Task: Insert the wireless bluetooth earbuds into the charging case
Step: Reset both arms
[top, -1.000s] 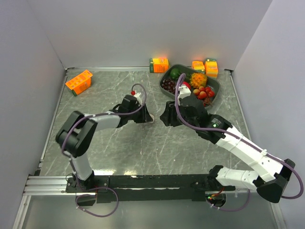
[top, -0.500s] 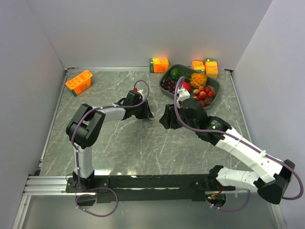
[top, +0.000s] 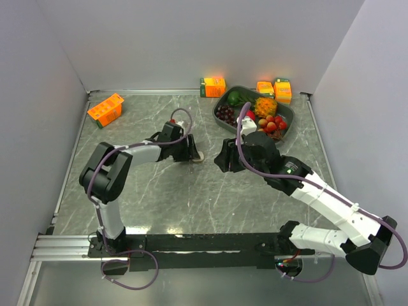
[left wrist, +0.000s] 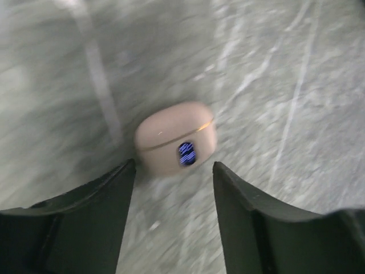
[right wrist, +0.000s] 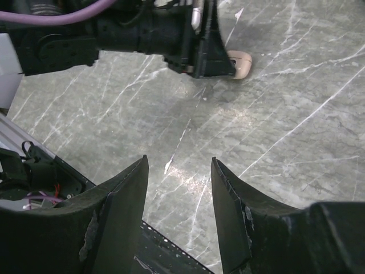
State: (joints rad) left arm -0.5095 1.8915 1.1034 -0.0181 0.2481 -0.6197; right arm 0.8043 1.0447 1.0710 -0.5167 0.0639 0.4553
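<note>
From above: left gripper point(top: 193, 155) low at mid-table, spread, with the beige case point(top: 199, 157) just right of its tips; right gripper point(top: 221, 160) near, facing it. No earbuds found in any view. Left wrist: case point(left wrist: 175, 145) lying shut on the table just past the parted tips, not pinched, somewhat blurred. Right wrist: spread too, holding nothing, case farther ahead. Probably a case-handling step; next likely needs the case opened and the earbuds located. Grey veined table point(top: 159, 197), plain pale walls point(top: 191, 44), fruit tray point(top: 290, 115) back right of centre.

End effectors point(left wrist: 174, 165) point(right wrist: 178, 161) both parted, left one low
</note>
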